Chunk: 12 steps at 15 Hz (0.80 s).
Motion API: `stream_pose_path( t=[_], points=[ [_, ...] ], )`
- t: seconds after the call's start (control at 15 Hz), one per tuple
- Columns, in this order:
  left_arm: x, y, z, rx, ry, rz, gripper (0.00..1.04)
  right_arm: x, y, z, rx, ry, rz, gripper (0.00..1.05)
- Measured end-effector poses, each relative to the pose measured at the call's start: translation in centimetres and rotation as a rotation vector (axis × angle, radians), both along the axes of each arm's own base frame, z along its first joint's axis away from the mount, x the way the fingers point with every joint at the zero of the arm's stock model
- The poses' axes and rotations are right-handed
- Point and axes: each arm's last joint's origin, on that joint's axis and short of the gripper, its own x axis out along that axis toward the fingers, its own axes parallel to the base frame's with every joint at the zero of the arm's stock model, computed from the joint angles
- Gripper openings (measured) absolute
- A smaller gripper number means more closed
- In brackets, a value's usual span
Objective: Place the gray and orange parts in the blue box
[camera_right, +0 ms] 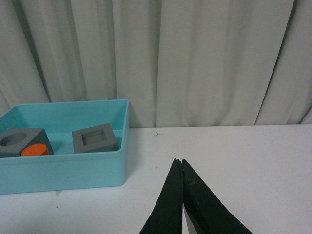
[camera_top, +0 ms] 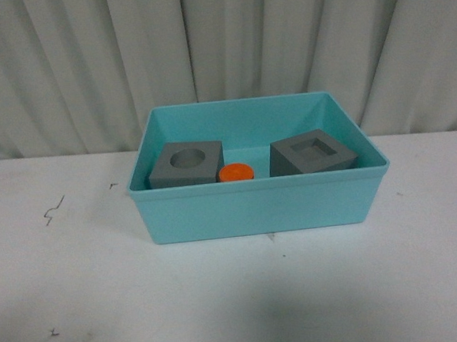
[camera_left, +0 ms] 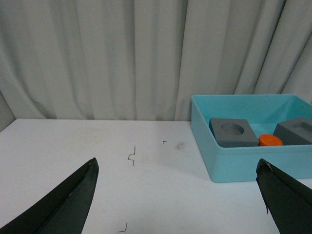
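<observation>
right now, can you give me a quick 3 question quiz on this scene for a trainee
1. True or false: the orange cylinder lies on the table outside the blue box.
2. Multiple choice: which gripper is shut? A) the left gripper B) the right gripper C) both
3. Short answer: what shape is the opening on top of each gray cube?

Key
1. False. It sits inside the box, between the two cubes.
2. B. The right fingers are pressed together on nothing; the left ones are spread wide.
3. The gray cube on the left of the front view has a round hole; the gray cube on the right has a square recess.
</observation>
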Motion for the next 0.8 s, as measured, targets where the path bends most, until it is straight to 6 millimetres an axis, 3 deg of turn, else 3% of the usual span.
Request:
stream_pose_path(
  t=[0.8],
  points=[
    [0.0,0.0,0.0,0.000,0.001,0.000,0.98,-2.3,0.0,-0.1,0.000,-0.013,0.000,0.02]
  ],
)
